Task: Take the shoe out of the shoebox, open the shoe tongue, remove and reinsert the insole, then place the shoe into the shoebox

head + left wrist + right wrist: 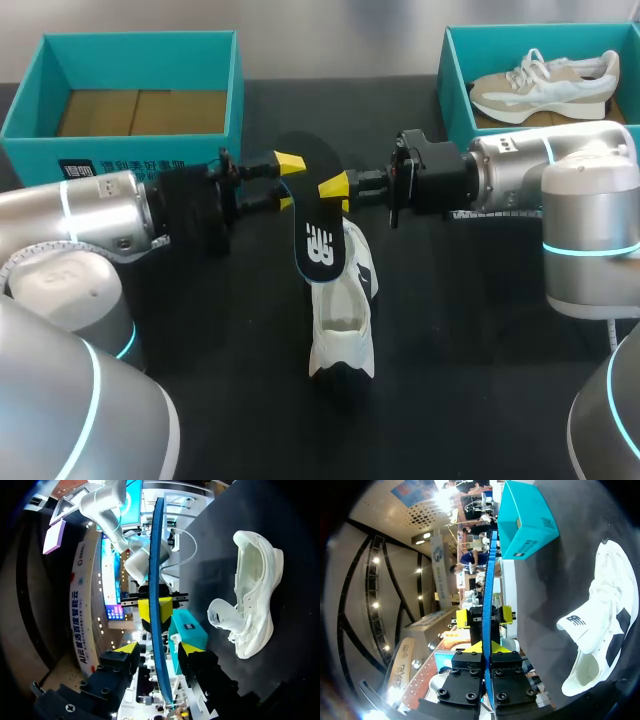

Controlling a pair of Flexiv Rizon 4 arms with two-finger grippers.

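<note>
Closest in from overhead, the left arm bulks grey at the near corner. Beyond it the white shoe lies out on the black table with its mouth gaping. Above the shoe the dark insole is held up between the 2 tools, the left gripper on one side and the right gripper on the other. A teal shoebox stands behind the left arm, and a second box behind the right arm holds another shoe. Along the left wrist, the insole shows edge-on as a thin blue line running between that gripper's fingers, which are spread and clear of it on both sides. Farther up the strip, the right gripper's yellow tips nip it. Along the right wrist, its own fingers are pressed together on the insole's edge, so this arm alone carries it. I'd judge the insole feather-light, thin and floppy (it would likely droop or twist from a single pinch). A second hold is best taken on the rim across from the right gripper, not on the soft middle. The shoe looks light with a soft upper, and its heel collar seems the firmest place to grip.
</note>
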